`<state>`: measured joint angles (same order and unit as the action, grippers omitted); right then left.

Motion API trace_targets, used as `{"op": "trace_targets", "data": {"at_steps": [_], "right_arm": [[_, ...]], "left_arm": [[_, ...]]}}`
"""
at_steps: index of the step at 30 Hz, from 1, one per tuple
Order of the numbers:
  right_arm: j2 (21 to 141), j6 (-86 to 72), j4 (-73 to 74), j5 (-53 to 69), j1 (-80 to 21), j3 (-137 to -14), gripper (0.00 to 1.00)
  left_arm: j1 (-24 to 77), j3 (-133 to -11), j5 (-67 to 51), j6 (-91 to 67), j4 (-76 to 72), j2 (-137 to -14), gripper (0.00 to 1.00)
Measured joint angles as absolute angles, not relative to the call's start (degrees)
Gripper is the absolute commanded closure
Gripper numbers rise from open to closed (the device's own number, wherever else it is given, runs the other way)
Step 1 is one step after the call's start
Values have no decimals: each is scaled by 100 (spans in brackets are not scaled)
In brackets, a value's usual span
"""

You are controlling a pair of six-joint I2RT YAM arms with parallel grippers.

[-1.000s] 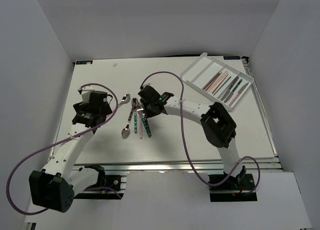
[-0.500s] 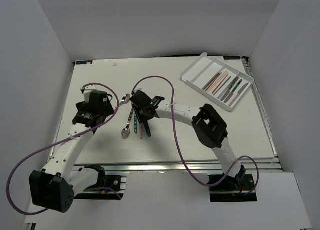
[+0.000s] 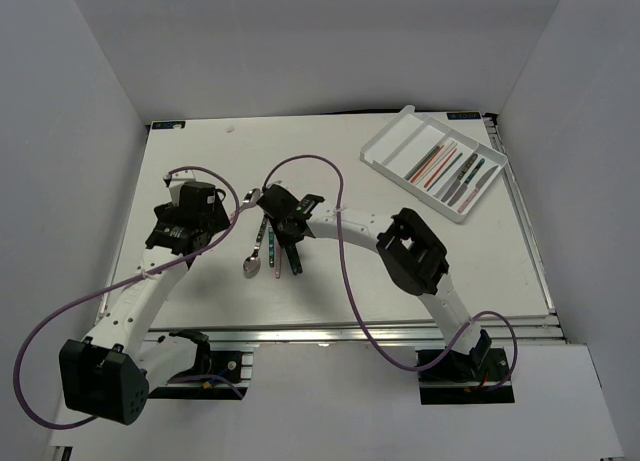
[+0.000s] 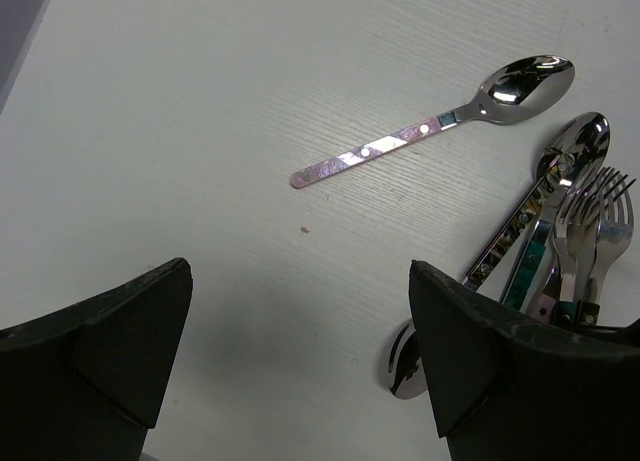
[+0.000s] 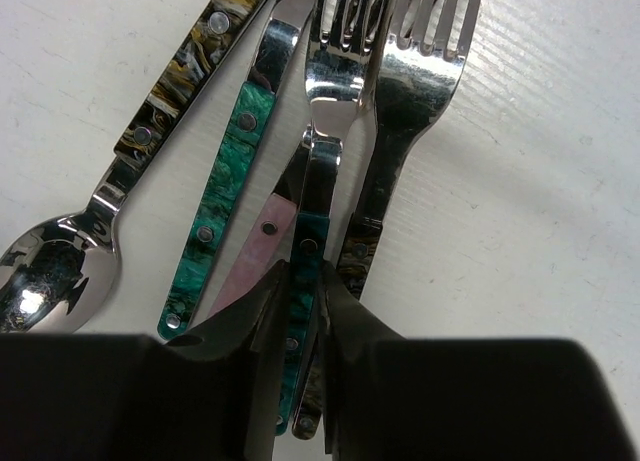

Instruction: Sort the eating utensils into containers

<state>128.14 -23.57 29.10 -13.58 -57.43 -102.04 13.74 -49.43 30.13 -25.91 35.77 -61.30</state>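
The right fingers (image 5: 255, 321) pinch the teal-handled fork (image 5: 310, 236), well apart from the tray (image 3: 390, 146); the left fingers (image 4: 120, 331) stand apart.

A white table (image 3: 400, 271) is seen from above. A white tray (image 3: 384, 132) is set at its upper right. Near the middle, spoons and forks (image 3: 262, 246) are heaped, a teal-handled fork (image 5: 322, 171) among them. A pink-handled spoon (image 4: 430, 131) is laid just beside the heap
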Motion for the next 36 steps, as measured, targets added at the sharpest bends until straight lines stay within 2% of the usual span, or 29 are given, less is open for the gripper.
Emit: {"op": "trace_targets", "data": {"at_steps": [5, 11, 14, 15, 18, 24, 30, 36], "right_arm": [[12840, -2381, 3006, -1468, -5778, -10224, 71], [13067, -2370, 3155, -1557, -5822, -10431, 68], [13080, -2377, 3162, -1603, -5833, -10453, 78], [13080, -2394, 3164, -1616, -5833, -10453, 84], [13080, -2449, 3162, -1632, -5830, -10451, 91], [12978, -2526, 3120, -1658, -5830, -10313, 99], [12586, -2523, 3111, -1577, -5776, -10103, 100], [11511, -2526, 2751, -1155, -5378, -9666, 100]], "left_arm": [[1374, -4943, 2985, -2589, 3564, -6136, 2], [1374, -4943, 2954, -2589, 3553, -6141, 2], [1374, -4943, 2947, -2587, 3553, -6141, 2], [1374, -4943, 2945, -2580, 3553, -6141, 2], [1374, -4943, 2936, -2569, 3553, -6143, 2], [1374, -4943, 2932, -2569, 3553, -6143, 2], [1374, -4943, 2932, -2569, 3553, -6143, 2], [1374, -4943, 2932, -2567, 3553, -6143, 2]]}}
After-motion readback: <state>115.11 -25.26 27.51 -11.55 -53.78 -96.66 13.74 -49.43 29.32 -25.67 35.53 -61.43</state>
